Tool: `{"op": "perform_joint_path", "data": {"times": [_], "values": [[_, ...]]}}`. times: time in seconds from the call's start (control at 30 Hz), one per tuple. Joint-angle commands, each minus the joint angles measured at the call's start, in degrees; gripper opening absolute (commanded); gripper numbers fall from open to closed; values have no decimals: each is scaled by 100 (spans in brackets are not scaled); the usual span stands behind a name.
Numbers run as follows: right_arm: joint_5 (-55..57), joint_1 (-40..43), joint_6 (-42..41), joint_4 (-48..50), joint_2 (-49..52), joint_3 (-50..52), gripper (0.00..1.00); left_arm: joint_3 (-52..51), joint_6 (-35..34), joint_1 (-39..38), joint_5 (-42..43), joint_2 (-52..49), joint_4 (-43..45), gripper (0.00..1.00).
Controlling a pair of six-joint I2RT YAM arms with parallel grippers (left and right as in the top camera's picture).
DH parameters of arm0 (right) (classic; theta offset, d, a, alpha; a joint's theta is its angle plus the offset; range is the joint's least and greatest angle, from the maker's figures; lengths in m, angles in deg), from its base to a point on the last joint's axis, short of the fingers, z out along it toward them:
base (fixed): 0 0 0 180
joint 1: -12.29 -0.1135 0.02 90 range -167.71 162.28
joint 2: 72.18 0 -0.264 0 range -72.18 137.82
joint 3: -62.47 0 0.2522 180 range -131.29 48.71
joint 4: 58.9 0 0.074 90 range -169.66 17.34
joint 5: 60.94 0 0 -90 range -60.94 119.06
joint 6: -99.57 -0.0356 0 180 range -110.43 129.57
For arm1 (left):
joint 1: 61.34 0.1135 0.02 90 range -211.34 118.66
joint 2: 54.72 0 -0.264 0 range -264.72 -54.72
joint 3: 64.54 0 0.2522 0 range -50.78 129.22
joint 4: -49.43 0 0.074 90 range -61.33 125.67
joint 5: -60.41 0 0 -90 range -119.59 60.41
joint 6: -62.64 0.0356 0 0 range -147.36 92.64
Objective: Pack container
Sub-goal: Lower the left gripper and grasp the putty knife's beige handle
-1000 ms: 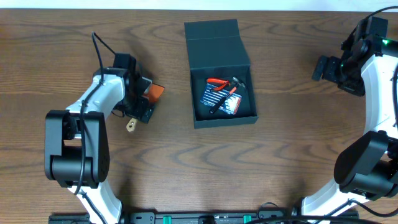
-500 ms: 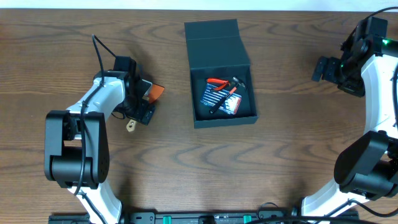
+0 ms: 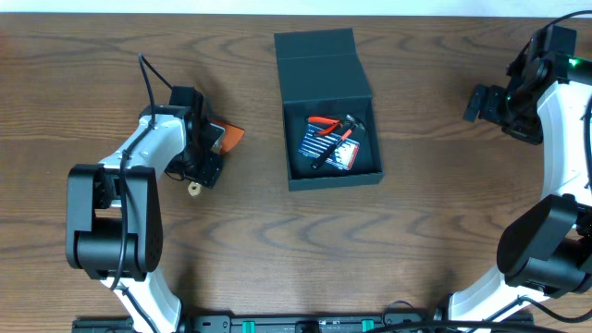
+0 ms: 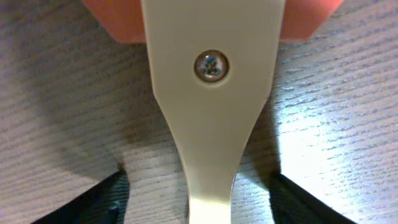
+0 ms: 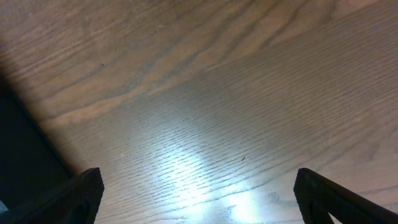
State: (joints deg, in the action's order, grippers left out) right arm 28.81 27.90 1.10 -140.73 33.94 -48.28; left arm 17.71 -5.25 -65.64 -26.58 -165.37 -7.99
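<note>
Here the left gripper (image 3: 207,155) is straddling the scraper (image 4: 211,118), jaws spread either side of its cream handle and clamping nothing, its orange head pointing rightward toward the open container (image 3: 319,60) lying nearer this arm.

Overhead view: even, bright, sharp; soft short shadows beside the arms (image 3: 139,148), matte container (image 3: 319,65) reads flat dark. Left wrist view: too close, cream handle (image 4: 211,112) soft, table (image 4: 336,124) washed bright at right. Right wrist view: dimmer, glare patch low centre (grain readable).
</note>
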Motion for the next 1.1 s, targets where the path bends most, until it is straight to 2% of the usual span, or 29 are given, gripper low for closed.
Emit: {"op": "perform_joint_path", "data": {"times": [0.0, 0.6, 0.7, 1.07], "values": [[4, 26, 85, -26, 37, 31, 99, -179, -33, -17, 2, -92, -39, 68], [4, 31, 170, -72, 37, 31, 99, -179, -33, -17, 2, -92, 422, 68], [4, 31, 170, -70, 37, 31, 99, -179, -33, -17, 2, -92, 444, 58], [4, 31, 170, -72, 37, 31, 99, -179, -35, -17, 2, -92, 433, 37]]}}
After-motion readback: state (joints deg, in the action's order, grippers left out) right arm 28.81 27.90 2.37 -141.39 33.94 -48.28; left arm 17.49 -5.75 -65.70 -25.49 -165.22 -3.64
